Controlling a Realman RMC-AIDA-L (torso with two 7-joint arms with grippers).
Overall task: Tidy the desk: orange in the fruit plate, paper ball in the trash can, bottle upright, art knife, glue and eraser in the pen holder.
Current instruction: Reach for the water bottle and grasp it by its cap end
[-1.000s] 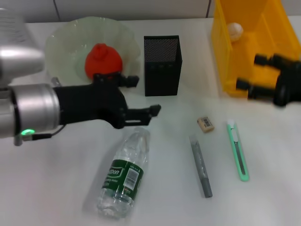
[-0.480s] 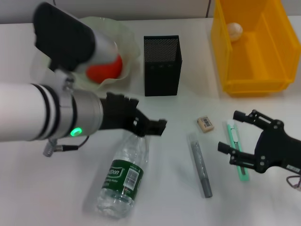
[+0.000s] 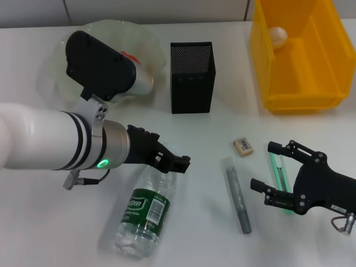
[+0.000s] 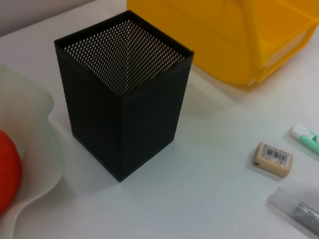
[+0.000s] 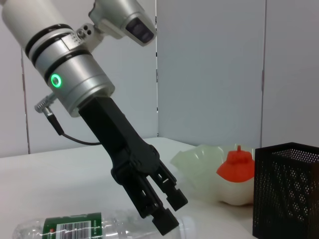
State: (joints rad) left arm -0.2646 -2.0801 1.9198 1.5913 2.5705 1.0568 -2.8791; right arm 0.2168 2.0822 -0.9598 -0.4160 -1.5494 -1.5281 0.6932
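Note:
The bottle (image 3: pixel 146 208) lies on its side on the desk (image 3: pixel 55 222), cap end toward the pen holder (image 3: pixel 192 78). My left gripper (image 3: pixel 172 149) is open just above the bottle's cap end; it also shows in the right wrist view (image 5: pixel 167 209), over the bottle (image 5: pixel 75 224). My right gripper (image 3: pixel 262 165) is open, low over the art knife (image 3: pixel 276 172), both fingers reaching across above it. The glue (image 3: pixel 237 194) and eraser (image 3: pixel 243 146) lie beside it. The orange (image 3: pixel 129 54), mostly hidden by my left arm, sits in the fruit plate (image 3: pixel 58 61). A paper ball (image 3: pixel 278 36) lies in the trash can (image 3: pixel 300 83).
The left wrist view shows the pen holder (image 4: pixel 124 109) close up, with the trash can (image 4: pixel 224 35) behind it, the eraser (image 4: pixel 271 158), the knife tip (image 4: pixel 306 134), the glue (image 4: pixel 299 211), the plate rim (image 4: pixel 30 149) and the orange (image 4: pixel 7 169).
My right gripper has come from the trash can down to the art knife. My left gripper has moved from in front of the plate down to the bottle's cap end.

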